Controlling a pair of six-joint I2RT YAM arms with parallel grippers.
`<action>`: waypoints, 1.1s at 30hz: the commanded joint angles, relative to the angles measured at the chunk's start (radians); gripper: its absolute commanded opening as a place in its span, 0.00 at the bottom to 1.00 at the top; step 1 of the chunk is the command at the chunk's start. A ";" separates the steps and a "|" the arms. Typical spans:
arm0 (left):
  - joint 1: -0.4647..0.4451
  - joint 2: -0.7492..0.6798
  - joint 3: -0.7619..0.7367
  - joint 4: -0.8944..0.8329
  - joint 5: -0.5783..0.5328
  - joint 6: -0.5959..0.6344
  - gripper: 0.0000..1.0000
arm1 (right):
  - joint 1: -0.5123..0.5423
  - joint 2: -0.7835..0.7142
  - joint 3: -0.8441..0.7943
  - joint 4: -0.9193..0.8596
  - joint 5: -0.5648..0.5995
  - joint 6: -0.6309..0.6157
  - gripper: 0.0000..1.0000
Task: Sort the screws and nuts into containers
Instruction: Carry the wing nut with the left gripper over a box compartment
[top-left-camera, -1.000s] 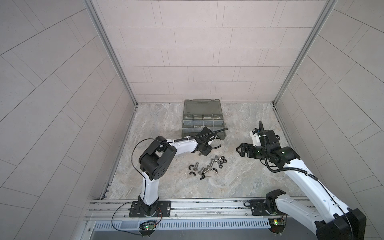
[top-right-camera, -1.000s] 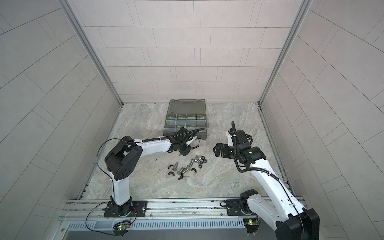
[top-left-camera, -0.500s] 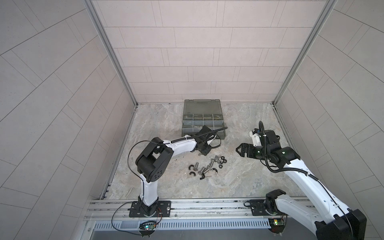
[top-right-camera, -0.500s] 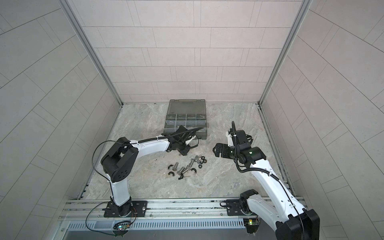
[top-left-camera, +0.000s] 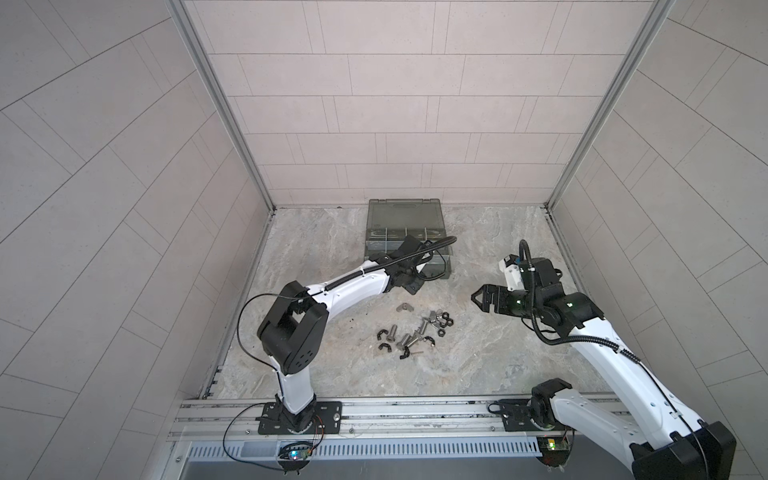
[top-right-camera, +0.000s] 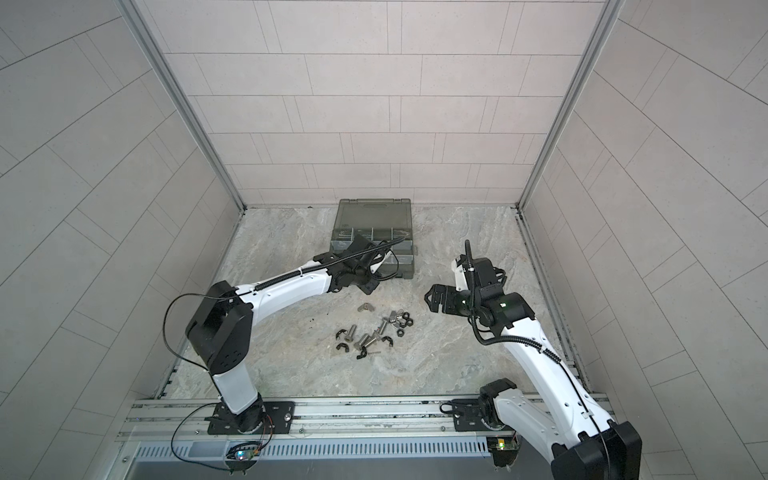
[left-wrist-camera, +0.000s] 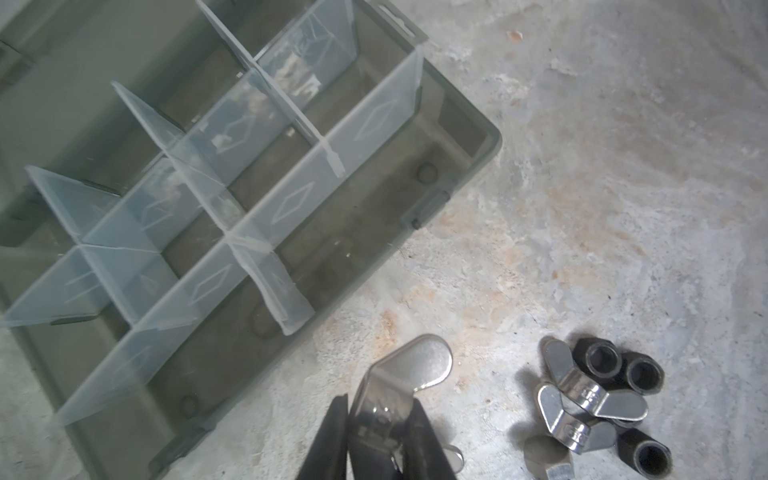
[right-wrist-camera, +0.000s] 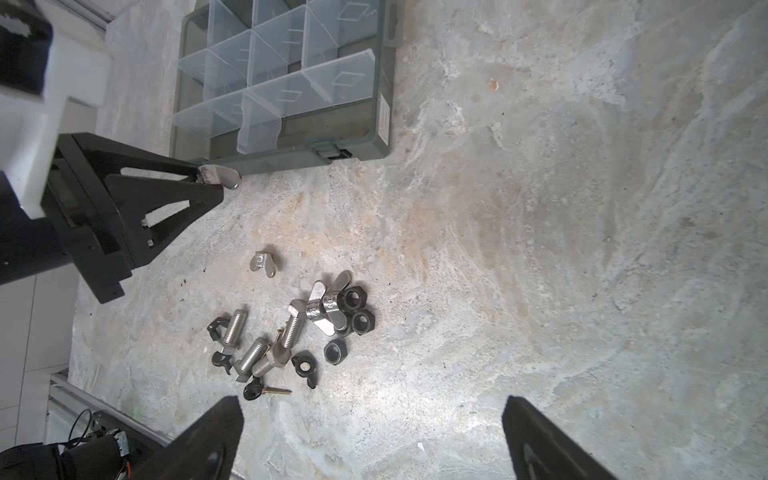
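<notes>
In the lower middle of both top views the loose screws (top-left-camera: 405, 341) and nuts (top-left-camera: 446, 321) lie in a heap on the tabletop (top-left-camera: 478, 361). The right gripper (top-left-camera: 478, 297) hangs to their right, well apart from them, its jaws spread wide and holding nothing. Just above the heap, past a lone wing nut (top-left-camera: 404, 307), the left gripper (left-wrist-camera: 376, 419) is nearly closed, pinching a silver wing nut (left-wrist-camera: 409, 365) close to the front wall of the case (left-wrist-camera: 457, 174). Further up the frame the case lies open, its compartments (left-wrist-camera: 266, 137) split by pale dividers (left-wrist-camera: 374, 120), and they are empty.
</notes>
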 joint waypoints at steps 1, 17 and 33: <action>0.037 -0.020 0.064 -0.040 -0.059 -0.011 0.02 | -0.005 0.019 0.050 -0.011 -0.014 -0.007 0.99; 0.369 0.081 0.131 0.046 0.070 -0.156 0.03 | -0.006 0.075 0.076 0.012 -0.016 -0.007 0.99; 0.407 0.267 0.289 -0.026 0.119 -0.158 0.04 | -0.006 0.137 0.095 0.014 0.012 -0.018 0.99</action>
